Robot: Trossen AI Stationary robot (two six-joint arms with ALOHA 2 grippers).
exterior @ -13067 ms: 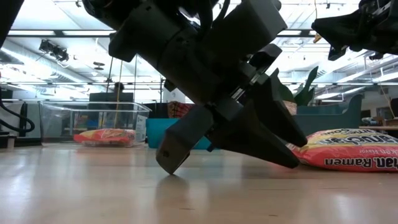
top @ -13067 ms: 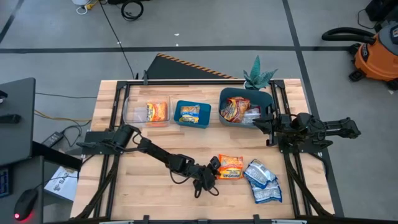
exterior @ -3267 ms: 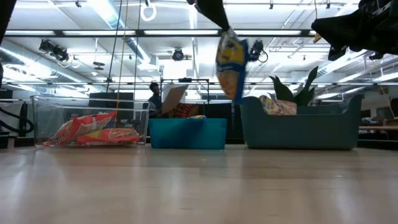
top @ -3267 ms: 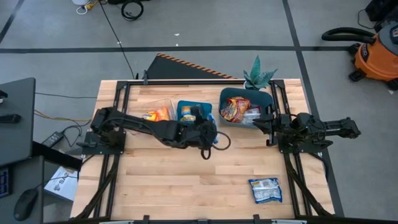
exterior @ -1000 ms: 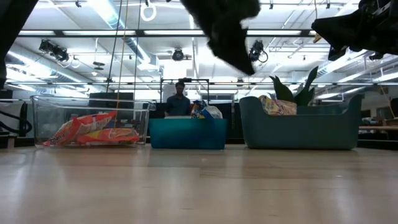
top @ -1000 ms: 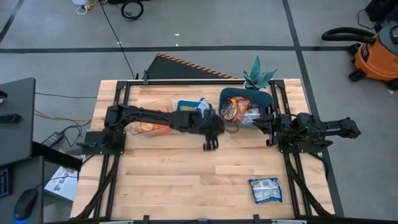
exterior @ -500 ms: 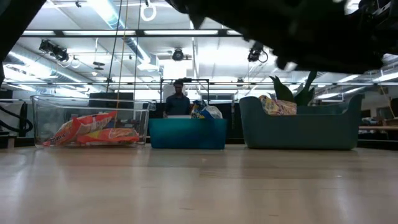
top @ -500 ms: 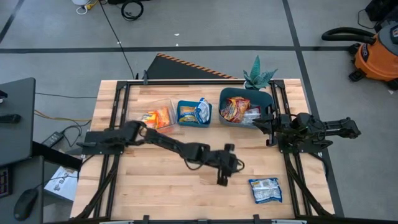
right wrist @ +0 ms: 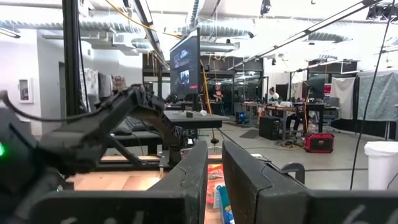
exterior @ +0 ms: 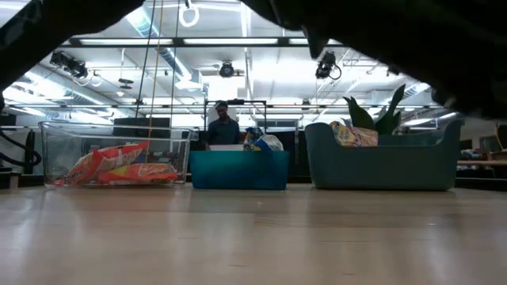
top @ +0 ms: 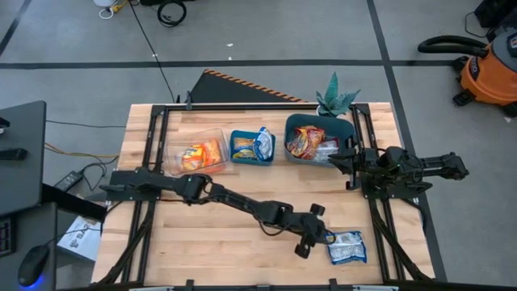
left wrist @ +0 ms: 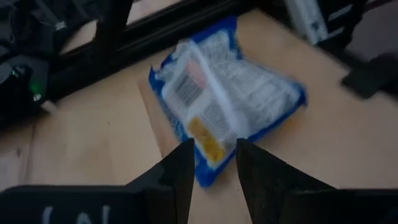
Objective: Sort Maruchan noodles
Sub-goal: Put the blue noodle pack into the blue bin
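Note:
One blue-white noodle packet [top: 346, 246] lies flat on the table at the near right; it also shows in the left wrist view [left wrist: 224, 102]. My left gripper [top: 320, 238] is open just left of it, with its fingers [left wrist: 181, 171] above and just short of the packet. They do not touch it. Orange-red packets [top: 200, 151] lie in the clear bin [top: 171, 144]. A yellow packet and a blue-white packet [top: 263, 141] sit in the blue bin [top: 250, 159]. Red packets [top: 305, 141] lie in the teal bin [top: 292, 125]. My right gripper [top: 339, 158] waits by the teal bin, open by a narrow gap.
The three bins stand in a row at the far side; they also show in the low view, the clear bin [exterior: 55, 154], the blue bin [exterior: 238, 170] and the teal bin [exterior: 380, 166]. A potted plant [top: 335, 97] stands behind the teal bin. A person [exterior: 224, 125] is in the room beyond.
My left gripper has gone from beside the blue bin toward the table's near right, close to the blue-white packet lying there. The packets in the bins have stayed put.

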